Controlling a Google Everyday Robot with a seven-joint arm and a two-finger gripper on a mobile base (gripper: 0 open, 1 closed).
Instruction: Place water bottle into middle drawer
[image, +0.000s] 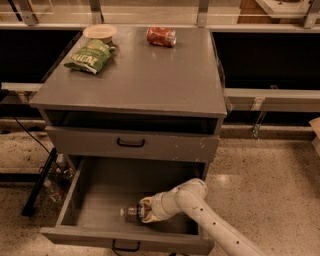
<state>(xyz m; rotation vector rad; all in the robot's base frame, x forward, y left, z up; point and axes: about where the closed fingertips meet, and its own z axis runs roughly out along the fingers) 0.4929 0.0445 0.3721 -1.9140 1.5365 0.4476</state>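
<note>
Speckled flooring surrounds a grey cabinet (140, 85) whose top carries a green chip bag (90, 56), a pale bowl (100, 32) and a red can (161, 36) at the far side. Below the closed drawer front (131, 143), the middle drawer (100, 185) stands pulled open toward the near side. The robot's white arm (200, 205) reaches in from the near right, its gripper (143, 211) low inside the tray and starting to open around the base end of the water bottle (129, 212), which lies on its side near the drawer's front wall, cap pointing left. Delivery looks almost complete: the bottle is inside the drawer, and what remains appears to be letting go and lifting clear.
</note>
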